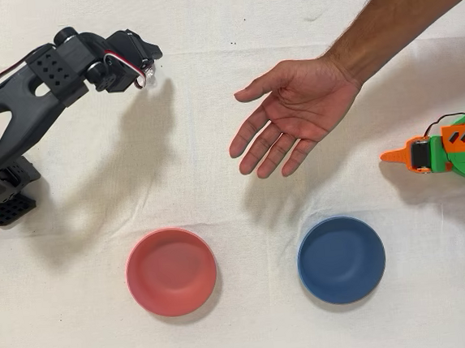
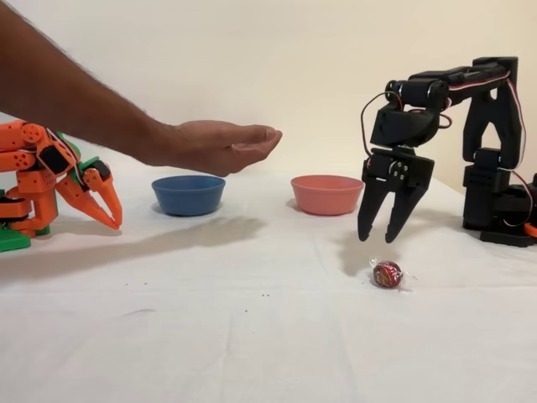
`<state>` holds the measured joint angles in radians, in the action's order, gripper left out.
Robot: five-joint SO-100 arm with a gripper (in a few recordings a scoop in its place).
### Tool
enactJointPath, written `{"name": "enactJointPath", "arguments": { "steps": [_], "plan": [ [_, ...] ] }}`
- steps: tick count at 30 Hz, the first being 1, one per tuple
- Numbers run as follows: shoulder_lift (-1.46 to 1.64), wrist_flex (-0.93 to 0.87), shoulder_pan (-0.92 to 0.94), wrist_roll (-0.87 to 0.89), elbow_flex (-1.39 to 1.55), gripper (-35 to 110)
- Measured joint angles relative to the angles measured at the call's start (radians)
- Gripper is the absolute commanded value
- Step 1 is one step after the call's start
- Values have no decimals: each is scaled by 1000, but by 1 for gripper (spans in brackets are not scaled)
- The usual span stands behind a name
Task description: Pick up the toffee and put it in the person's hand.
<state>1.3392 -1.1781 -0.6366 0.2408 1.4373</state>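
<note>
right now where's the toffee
In the fixed view the toffee lies on the white table at lower right, just below the open black end effector, in front of the pink bowl.

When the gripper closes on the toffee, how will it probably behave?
The toffee looks round, so it may roll away if a finger nudges it. Its clear crinkly wrapper seems glossy and may slip. It is tiny beside the open gripper, so it is probably very light.

- The toffee in the overhead view is mostly hidden under the gripper
- The person's forearm is cut off by the frame edge in both views
- The black arm's base runs past the fixed view's right edge
- The idle orange arm is cropped at the overhead right edge
</note>
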Motion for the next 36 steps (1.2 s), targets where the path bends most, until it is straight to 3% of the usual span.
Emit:
{"name": "enactJointPath", "arguments": {
  "steps": [36],
  "plan": [
    [-250, -3, -55, 118, -135, 21]
  ]
}}
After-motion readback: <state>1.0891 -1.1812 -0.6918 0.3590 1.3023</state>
